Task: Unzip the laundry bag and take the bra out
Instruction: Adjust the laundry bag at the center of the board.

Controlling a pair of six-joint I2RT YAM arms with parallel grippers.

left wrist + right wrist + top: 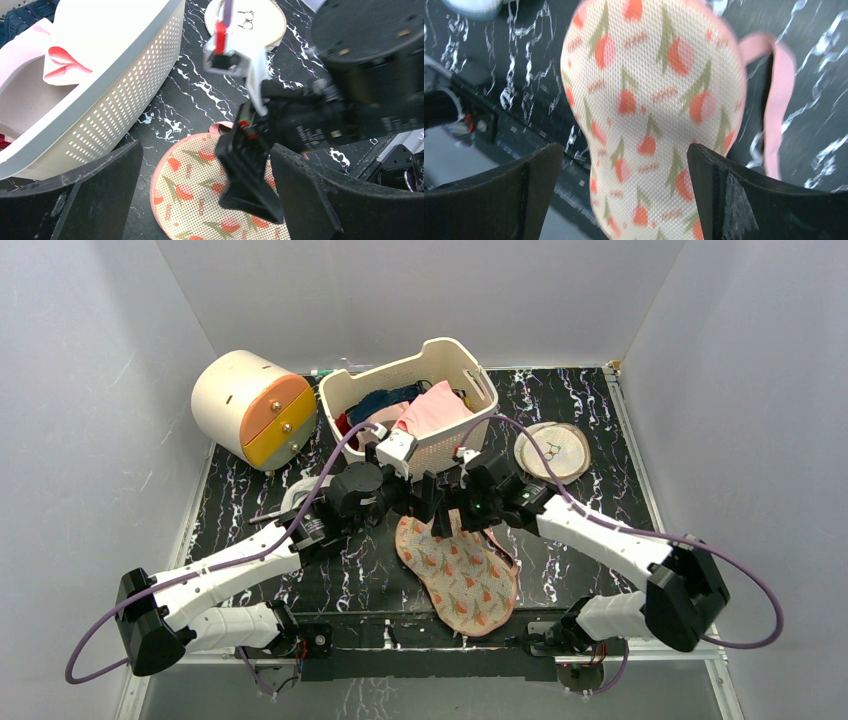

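Observation:
The laundry bag (462, 578) lies flat on the black marbled table, beige with red-orange floral print and pink trim. It also shows in the left wrist view (190, 200) and the right wrist view (649, 95). A pink trim strip (780, 95) stands off its edge with a dark gap beside it. My left gripper (428, 502) (205, 147) is open, well above the bag's far end. My right gripper (470, 510) (624, 147) is open over the same end, with its fingers (250, 175) well below my left fingers. The bra is hidden.
A white perforated basket (470, 425) (115, 100) with pink and dark blue garments stands just behind the grippers. A round cream drum with an orange and yellow face (250, 405) is at the back left. A round beige mesh disc (552, 450) (260, 22) lies at the right.

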